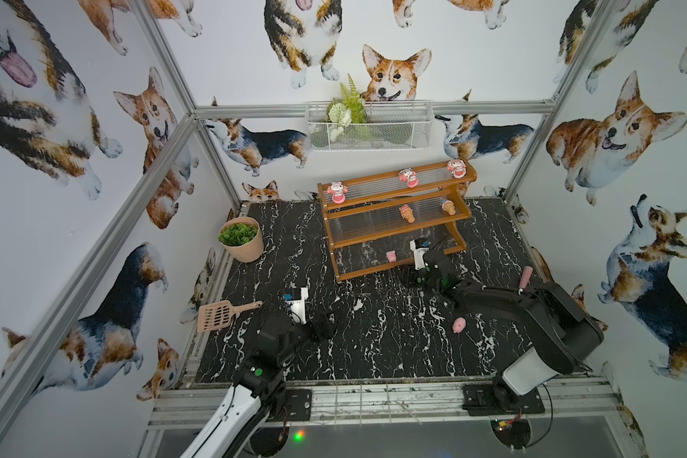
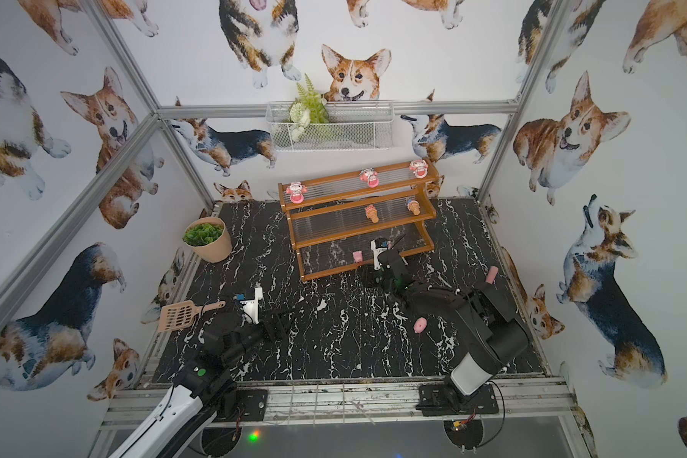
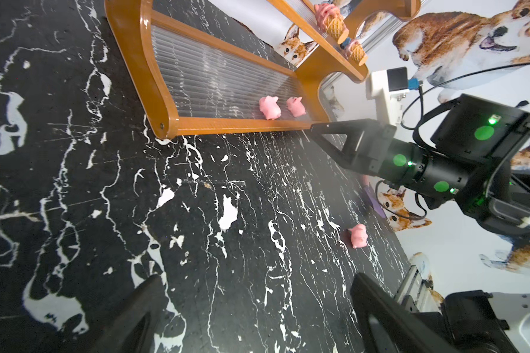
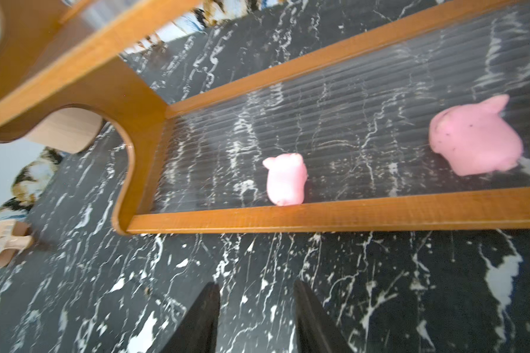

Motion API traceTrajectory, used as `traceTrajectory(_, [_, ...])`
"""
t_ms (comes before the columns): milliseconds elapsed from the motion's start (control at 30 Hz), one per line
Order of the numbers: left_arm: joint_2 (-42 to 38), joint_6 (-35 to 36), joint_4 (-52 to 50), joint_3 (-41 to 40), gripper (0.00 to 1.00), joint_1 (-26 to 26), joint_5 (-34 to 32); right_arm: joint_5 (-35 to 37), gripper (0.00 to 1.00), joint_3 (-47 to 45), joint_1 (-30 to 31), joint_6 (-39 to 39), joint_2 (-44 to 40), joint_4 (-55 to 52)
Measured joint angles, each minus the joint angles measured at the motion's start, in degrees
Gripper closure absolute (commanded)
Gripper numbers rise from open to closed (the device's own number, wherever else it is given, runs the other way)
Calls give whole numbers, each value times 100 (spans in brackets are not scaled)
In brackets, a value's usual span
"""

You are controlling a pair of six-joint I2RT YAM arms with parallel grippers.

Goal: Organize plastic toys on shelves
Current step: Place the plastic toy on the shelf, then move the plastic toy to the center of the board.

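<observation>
The shelves (image 1: 397,234) stand at the back of the table. Three dolls (image 1: 408,177) sit on the top tier and two ice-cream cones (image 1: 407,213) on the middle tier. Two pink pigs (image 4: 286,178) (image 4: 475,139) rest on the bottom tier; in both top views only one of them (image 1: 391,255) shows. A third pig (image 1: 459,325) lies on the table. My right gripper (image 4: 256,285) hovers just in front of the bottom tier's front rail, open, with nothing between its fingers. My left gripper (image 3: 257,287) hangs wide open over bare table, in front of the shelves' left end.
A potted plant (image 1: 242,238) stands at the back left, with a beige slotted scoop (image 1: 219,315) nearer the front. Along the right edge, behind my right arm, a pink scoop handle (image 1: 526,277) shows. On the back wall hangs a wire basket (image 1: 369,125).
</observation>
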Motion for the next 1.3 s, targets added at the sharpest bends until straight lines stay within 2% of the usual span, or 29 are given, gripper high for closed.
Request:
traceTrajectory(167, [391, -179, 680, -55, 4, -98, 428, -365, 56, -973, -2, 72, -1386, 9])
traceTrajectory(267, [710, -269, 1071, -48, 4, -361, 518, -525, 56, -1462, -48, 188, -2411, -225])
traceTrajectory(400, [1038, -271, 1373, 17, 4, -1224, 306, -756, 54, -1919, -286, 328, -3689, -693])
traceTrajectory(500, [1355, -160, 1609, 125, 4, -2090, -245, -920, 52, -2186, -673, 393, -4699, -1353])
traceTrajectory(600, [1993, -59, 1884, 299, 4, -2822, -737, -1178, 52, -2310, -1211, 516, -5469, -1961])
traceTrajectory(800, [3460, 103, 2227, 1010, 6, -3733, -1327, -2214, 52, -2476, -2374, 817, -5904, -2647])
traceTrajectory(967, [4341, 260, 2223, 1668, 7, -4365, -1838, -2883, 52, -2608, -2863, 1025, -6105, -3018])
traceTrajectory(1100, [4964, 313, 2100, 2059, 7, -4618, -2133, -2909, 52, -2581, -2981, 1093, -6334, -3482])
traceTrajectory(1300, [5676, 345, 2017, 2507, 7, -4747, -2238, -2756, 52, -2544, -3016, 1235, -6870, -4201])
